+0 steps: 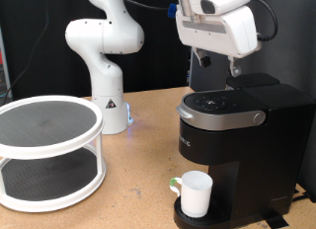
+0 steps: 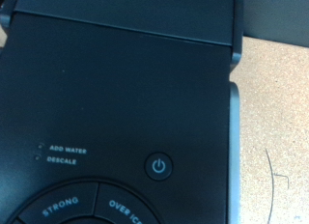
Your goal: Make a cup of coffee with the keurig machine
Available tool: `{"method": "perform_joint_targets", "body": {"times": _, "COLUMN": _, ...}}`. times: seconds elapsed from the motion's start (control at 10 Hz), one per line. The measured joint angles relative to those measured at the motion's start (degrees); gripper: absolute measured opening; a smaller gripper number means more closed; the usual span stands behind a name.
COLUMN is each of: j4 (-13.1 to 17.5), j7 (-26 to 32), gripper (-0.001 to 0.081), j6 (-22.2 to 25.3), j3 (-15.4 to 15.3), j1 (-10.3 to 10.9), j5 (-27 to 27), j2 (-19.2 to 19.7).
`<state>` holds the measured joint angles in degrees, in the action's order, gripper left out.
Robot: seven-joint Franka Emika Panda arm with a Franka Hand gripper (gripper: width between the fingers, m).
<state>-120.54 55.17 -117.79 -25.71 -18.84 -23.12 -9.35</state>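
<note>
gripper [image 1: 219, 63] hangs straight down from the arm, just above the keurig machine [image 1: 232, 140] lid — fingers wide open. cup [image 1: 195, 193] sits on its drip base, under the brew head.

Even indoor light; wrist view soft, bluish; exterior view sharp.

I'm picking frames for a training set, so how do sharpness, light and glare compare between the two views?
Exterior view: evenly lit and fairly sharp; the cup is crisp, the keurig machine shows only soft sheen on its silver trim, and the gripper above it sits partly in shadow. Wrist view: bluish, slightly soft, yet the power button and labels stay legible.
</note>
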Motion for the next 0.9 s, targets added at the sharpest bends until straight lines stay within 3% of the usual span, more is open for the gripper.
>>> {"method": "perform_joint_targets", "body": {"times": 0.5, "j4": 0.9, "j7": 0.0, "gripper": 0.0777, "j6": 1.5, "j3": -0.4, "j1": 0.0, "j5": 4.3, "j2": 3.3}}
{"method": "perform_joint_targets", "body": {"times": 0.6, "j4": 0.9, "j7": 0.0, "gripper": 0.0606, "j6": 1.5, "j3": -0.5, "j1": 0.0, "j5": 4.8, "j2": 3.8}}
{"method": "perform_joint_targets", "body": {"times": 0.7, "j4": 0.8, "j7": 0.0, "gripper": 0.0606, "j6": 1.5, "j3": -0.5, "j1": 0.0, "j5": 5.1, "j2": 4.1}}
{"method": "perform_joint_targets", "body": {"times": 0.9, "j4": -0.2, "j7": 0.0, "gripper": 0.0288, "j6": -0.9, "j3": -0.6, "j1": 0.1, "j5": 5.4, "j2": 4.5}}
